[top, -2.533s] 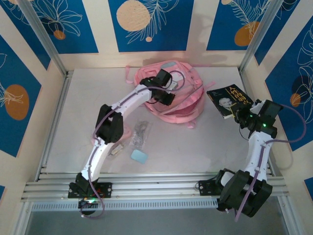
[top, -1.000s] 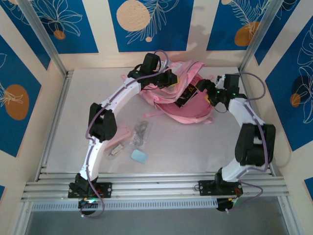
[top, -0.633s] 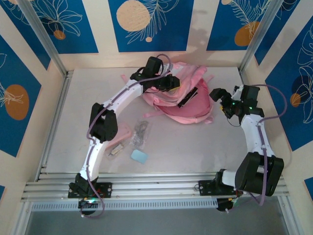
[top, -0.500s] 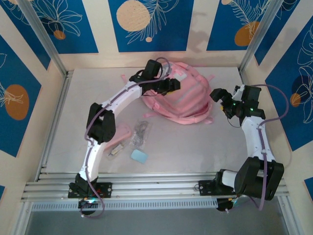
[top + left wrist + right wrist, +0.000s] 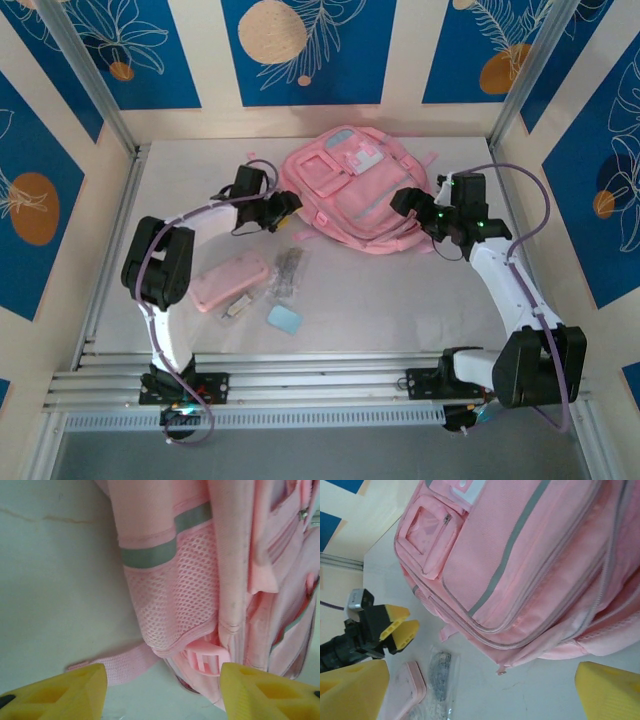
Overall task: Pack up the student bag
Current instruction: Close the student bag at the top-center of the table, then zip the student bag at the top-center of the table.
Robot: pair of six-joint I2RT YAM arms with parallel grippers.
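Top external view: we see the student bag (image 5: 355, 188) lying flat on the far middle of the table (image 5: 400, 290), front pockets facing up, its pale patch towards the back wall. The left arm rises from its base, folds sharply at the elbow near the table's left side, then runs its forearm low and rightward. The left gripper (image 5: 290, 205) ends just beside the bag's left edge. The right arm sweeps up the right side and bends inward. The right gripper (image 5: 404, 202) points left at the bag's right edge, hovering over its lower right corner.

Through the left wrist camera we see the left gripper (image 5: 162, 695) with its yellow fingers (image 5: 55, 690) spread wide, nothing between them. It faces the bag's mesh side pocket (image 5: 170, 600). A pink strap (image 5: 122, 662) lies on the table and a plastic buckle (image 5: 205, 657) hangs on the bag's side ahead of the gap.

Through the right wrist camera we see the right gripper (image 5: 480, 690) with its jaws spread far apart and empty. Beyond it, the bag's zipped front slopes away, and the left gripper shows at the bag's far side.

Nearer the arms, well apart from the bag, we find a pink pencil case (image 5: 230, 282), a clear plastic packet (image 5: 290, 270) and a small blue block (image 5: 284, 319).
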